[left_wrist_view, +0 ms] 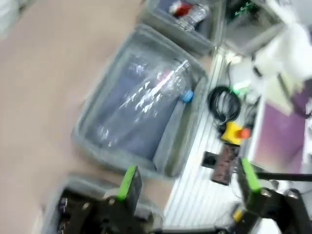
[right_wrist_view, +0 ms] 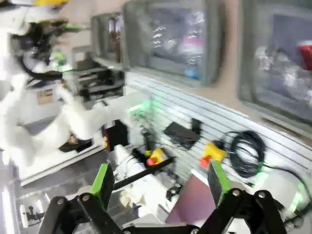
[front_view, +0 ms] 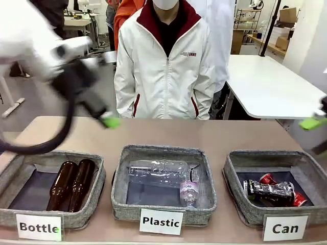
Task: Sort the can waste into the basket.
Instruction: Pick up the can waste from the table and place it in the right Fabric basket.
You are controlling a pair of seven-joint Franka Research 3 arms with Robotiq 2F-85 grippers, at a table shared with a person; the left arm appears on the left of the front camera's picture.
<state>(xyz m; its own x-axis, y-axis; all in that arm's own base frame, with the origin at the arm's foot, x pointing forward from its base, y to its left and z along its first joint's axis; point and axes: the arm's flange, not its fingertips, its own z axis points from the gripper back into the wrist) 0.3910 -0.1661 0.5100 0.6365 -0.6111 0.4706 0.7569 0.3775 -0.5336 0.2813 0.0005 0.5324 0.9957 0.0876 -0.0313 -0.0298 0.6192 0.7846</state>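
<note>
Front camera facing person; wrist cameras tableward.

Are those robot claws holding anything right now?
No. The left gripper and right gripper are both open and empty; both cans lie in the Can basket.

We see three baskets in a row below and in front of the left gripper [front_view: 109,121]. The basket [front_view: 278,188] with the "Can" card [front_view: 285,227] sits farthest to its right, well below the right gripper [front_view: 311,123], with both cans [front_view: 271,191] inside. The middle basket [front_view: 164,185] holds bottles [front_view: 161,173] lying down; the left basket [front_view: 50,188], nearly under the left gripper, holds two bottles [front_view: 71,185] side by side. A person [front_view: 166,66] stands behind the table [front_view: 204,135].
</note>
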